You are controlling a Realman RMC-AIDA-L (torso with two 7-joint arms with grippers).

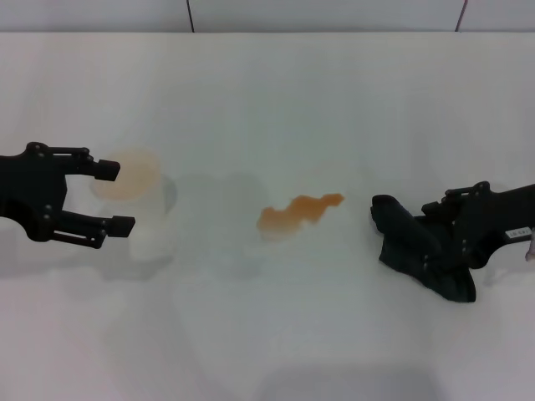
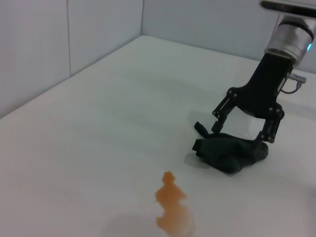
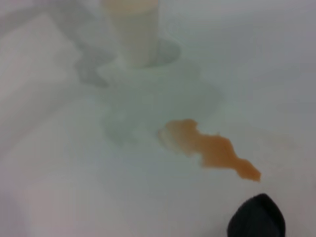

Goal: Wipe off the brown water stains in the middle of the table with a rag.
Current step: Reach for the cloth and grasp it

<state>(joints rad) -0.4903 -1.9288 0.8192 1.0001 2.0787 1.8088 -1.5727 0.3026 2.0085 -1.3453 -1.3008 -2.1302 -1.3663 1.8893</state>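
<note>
The brown water stains are a wavy orange-brown streak in the middle of the white table, with a paler, wider left end. They also show in the left wrist view and the right wrist view. The black rag lies crumpled on the table to the right of the stains, apart from them. My right gripper is down on the rag, with its fingers spread on either side of the lump. My left gripper is open at the far left.
A whitish translucent cup with a faint orange tint stands just at my left gripper's fingertips, left of the stains; it also shows in the right wrist view. A grey wall runs along the table's far edge.
</note>
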